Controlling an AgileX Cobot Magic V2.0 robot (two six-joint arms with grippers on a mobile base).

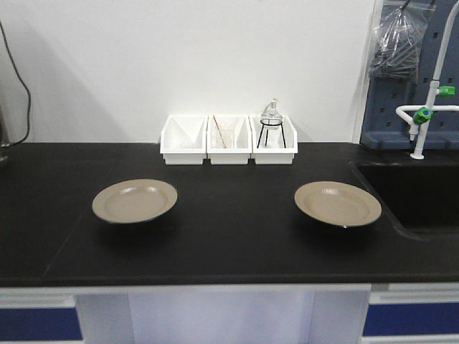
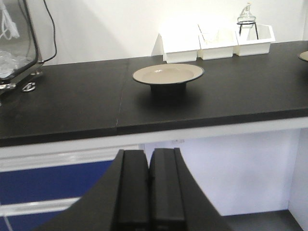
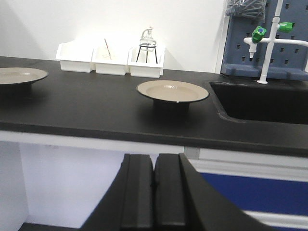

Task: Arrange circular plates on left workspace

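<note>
Two round tan plates rest on the black countertop. The left plate sits left of centre; the right plate lies near the sink, its edge just showing as the right plate in the left wrist view. My left gripper is held higher than the countertop, in front of the left plate, shut and empty. Also higher than the countertop, in front of the right plate, my right gripper is likewise shut with nothing in it. Neither gripper shows in the front view.
Three white bins stand in a row at the back wall, the rightmost holding a glass flask on a stand. A recessed sink with a white tap lies at the right. A cable hangs at far left.
</note>
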